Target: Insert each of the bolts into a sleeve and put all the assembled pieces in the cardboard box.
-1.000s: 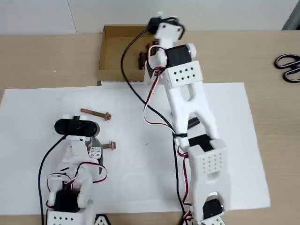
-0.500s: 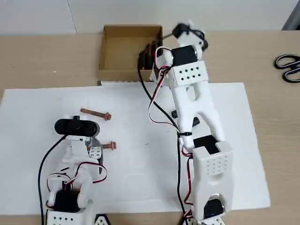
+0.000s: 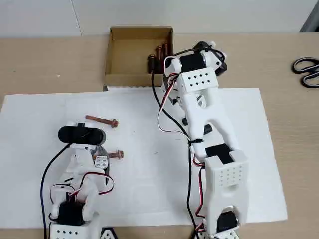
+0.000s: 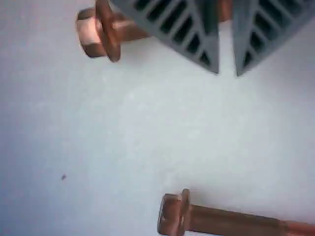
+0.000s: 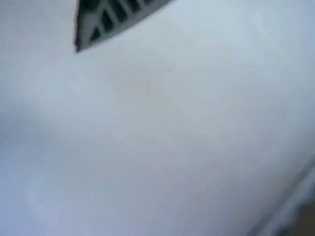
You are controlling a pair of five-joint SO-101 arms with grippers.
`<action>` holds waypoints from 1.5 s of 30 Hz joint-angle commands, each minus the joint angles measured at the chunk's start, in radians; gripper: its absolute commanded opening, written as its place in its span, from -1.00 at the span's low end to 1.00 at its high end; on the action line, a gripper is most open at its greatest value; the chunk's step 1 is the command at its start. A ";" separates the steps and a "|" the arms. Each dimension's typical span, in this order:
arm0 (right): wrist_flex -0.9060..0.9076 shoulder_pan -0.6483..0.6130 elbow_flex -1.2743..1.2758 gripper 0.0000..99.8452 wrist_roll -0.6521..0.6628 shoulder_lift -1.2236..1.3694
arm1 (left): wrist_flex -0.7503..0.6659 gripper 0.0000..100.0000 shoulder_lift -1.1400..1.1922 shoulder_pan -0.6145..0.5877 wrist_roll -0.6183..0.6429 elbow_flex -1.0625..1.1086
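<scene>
The box [image 3: 115, 55] holds assembled pieces [image 3: 158, 55]; two bolts [image 3: 101, 120] lie loose. My left pincer [image 4: 227, 73] rests nearly together over one; my right pincer [image 5: 106, 19], I cannot tell.

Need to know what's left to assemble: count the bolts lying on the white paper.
2. One bolt lies free on the white paper. The second bolt pokes out from beneath the left tool. More could be hidden under the arms.

It looked like a small robotics lab: a plain wooden desk [image 3: 50, 59], a white paper sheet [image 3: 144, 169] spread on it, scissors [image 3: 306, 71], loose wires [image 3: 189, 179].
</scene>
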 commanded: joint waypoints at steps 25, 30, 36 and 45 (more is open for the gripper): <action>-0.042 0.074 0.098 -0.61 -0.012 0.061 | -0.003 -0.99 -0.009 -0.003 0.000 -0.002; -0.113 0.074 0.098 -0.61 -0.008 0.074 | -0.003 -0.99 -0.009 -0.003 0.000 -0.002; -0.133 0.077 0.098 -0.61 -0.005 0.104 | -0.003 -0.99 -0.009 -0.003 0.000 -0.002; -0.131 0.079 0.098 -0.61 -0.011 0.180 | -0.003 -0.99 -0.009 -0.003 0.000 -0.002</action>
